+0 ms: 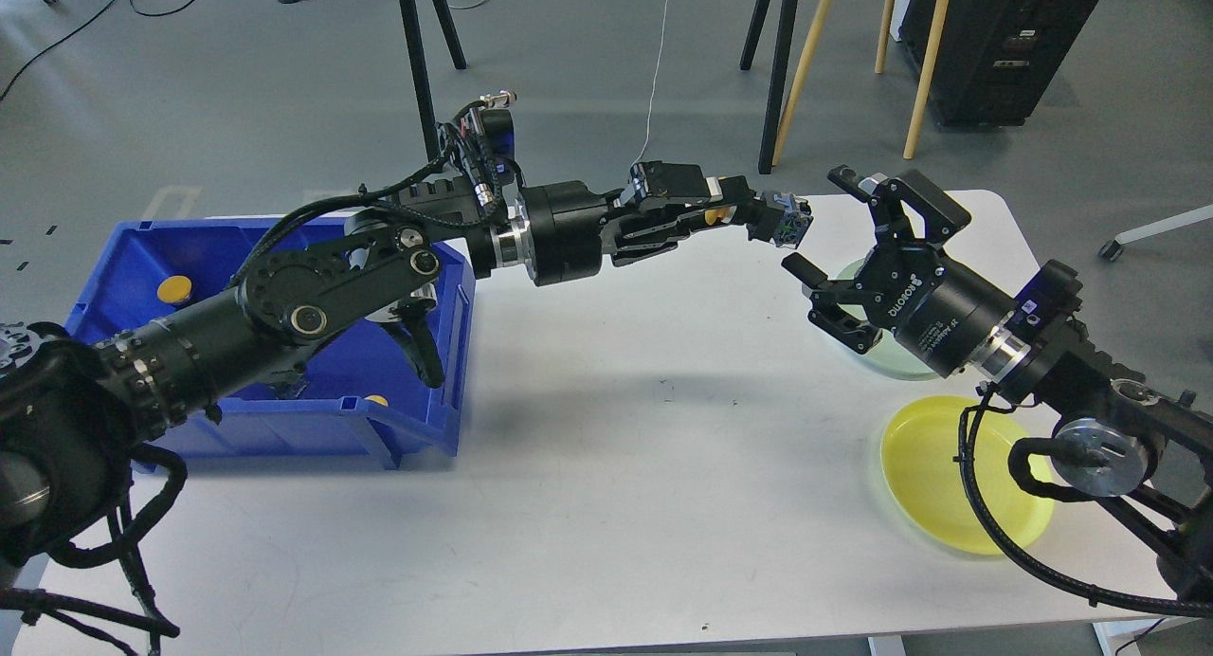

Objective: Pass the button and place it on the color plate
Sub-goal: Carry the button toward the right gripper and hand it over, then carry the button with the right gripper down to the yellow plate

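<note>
The handover is the step in hand: upper centre of the frame, the left jaws (791, 222) pinch a small button (792, 220) at their tips, held in the air above the desk (616, 466). Just right of it the right jaws (834, 234) stand spread wide and empty, apart from the button. Next, I judge, they must close round it before the left lets go. Green plate (900, 364) and yellow plate (933, 466) wait lower right; blue bin (417, 428) sits left

Yellow button (789, 220) held above table; yellow plate (933, 485) empty.
</note>
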